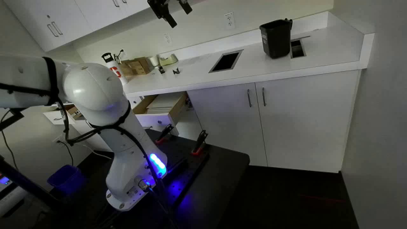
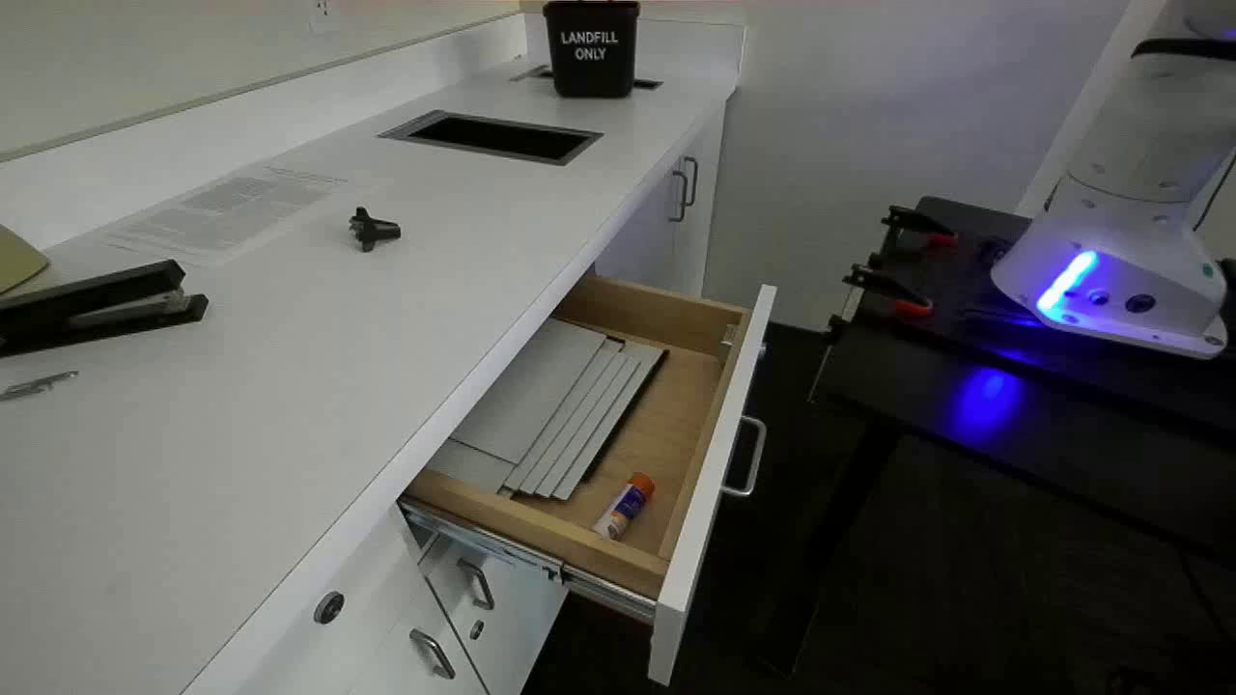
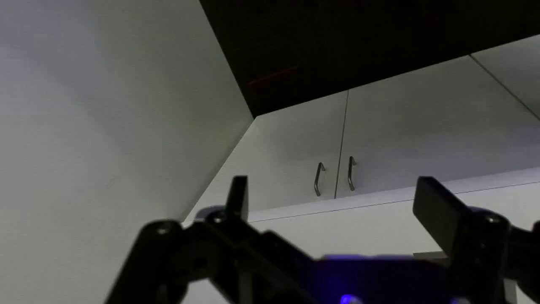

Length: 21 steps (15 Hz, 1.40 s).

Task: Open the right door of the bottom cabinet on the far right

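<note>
The bottom cabinet (image 1: 225,121) is white, with two flat doors shut under the counter. Its right door (image 1: 305,127) stands beside the side wall, with a slim vertical handle (image 1: 264,96) near its upper left edge. In an exterior view the right door (image 2: 703,208) shows only as a narrow far strip. The wrist view is upside down; there the right door (image 3: 291,147) is on the left, its handle (image 3: 318,179) between the fingers in the picture but well away from them. My gripper (image 1: 180,16) is open and empty, high above the counter; its fingers (image 3: 332,185) are wide apart.
A white counter (image 1: 190,78) with a black bin (image 1: 276,38) and cutouts runs above the doors. An open drawer (image 2: 666,405) juts out left of the cabinet. A black table (image 1: 222,165) with clamps stands in front. A side wall (image 1: 381,127) borders the right door.
</note>
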Tool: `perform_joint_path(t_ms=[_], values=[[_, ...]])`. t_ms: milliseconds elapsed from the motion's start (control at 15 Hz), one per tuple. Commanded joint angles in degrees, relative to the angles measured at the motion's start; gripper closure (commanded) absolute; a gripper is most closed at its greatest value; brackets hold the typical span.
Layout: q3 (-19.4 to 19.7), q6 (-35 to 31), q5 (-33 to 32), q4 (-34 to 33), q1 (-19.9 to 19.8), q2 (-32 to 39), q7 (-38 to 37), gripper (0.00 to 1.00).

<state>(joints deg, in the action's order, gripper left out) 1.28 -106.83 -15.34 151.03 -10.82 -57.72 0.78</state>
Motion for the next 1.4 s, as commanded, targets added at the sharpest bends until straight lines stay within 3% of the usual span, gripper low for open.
perform_joint_path(t_ms=[0,400,600,1067,1333], values=[[0.71,0.41,-0.76,-0.23,1.14,0.06,-0.75,0.00],[0.71,0.41,-0.76,-0.23,1.14,0.06,-0.75,0.00],[1.24,-1.25,-1.89,-0.92,-3.28,2.44,-7.16,0.00],[12.37,-12.01,-4.26,0.42,-13.09,13.11,-14.81,0.00],[15.20,-19.18,-0.34,0.94,-16.47,22.82,-20.43,0.00]])
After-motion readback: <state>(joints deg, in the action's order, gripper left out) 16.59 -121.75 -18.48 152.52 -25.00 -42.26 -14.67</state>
